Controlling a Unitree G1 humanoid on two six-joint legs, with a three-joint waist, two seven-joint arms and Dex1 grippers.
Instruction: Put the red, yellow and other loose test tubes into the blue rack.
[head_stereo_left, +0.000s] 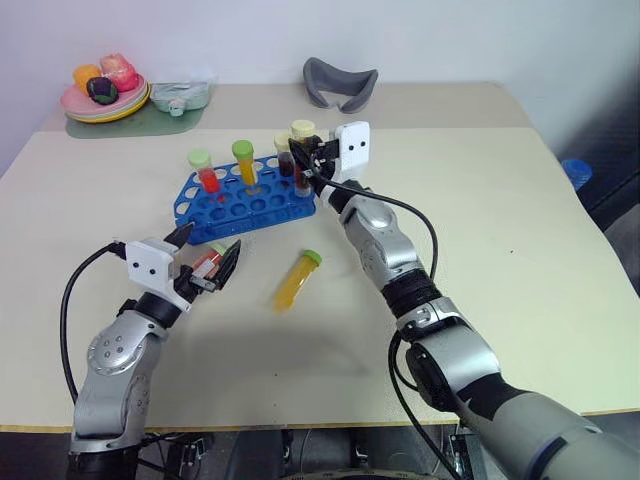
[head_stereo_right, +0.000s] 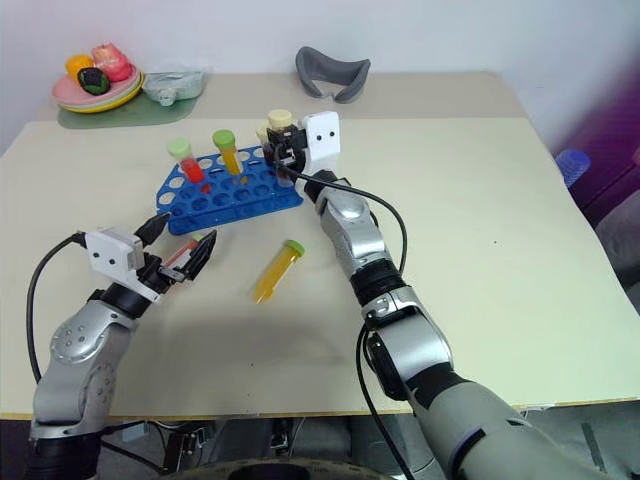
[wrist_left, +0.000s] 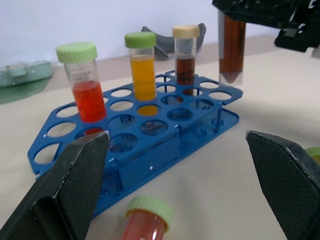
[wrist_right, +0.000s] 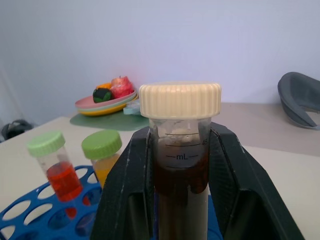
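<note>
Loose red tube (head_stereo_left: 207, 264) and yellow tube (head_stereo_left: 297, 280) lie before blue rack (head_stereo_left: 245, 200)

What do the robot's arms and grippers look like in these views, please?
Both arms are silver-grey metal with black joint sections and a loose black cable running alongside. Each wrist carries a white box; the right one shows two dark dots. The left gripper and right gripper each have two black fingers, wedge-shaped with a fine textured surface.
</note>
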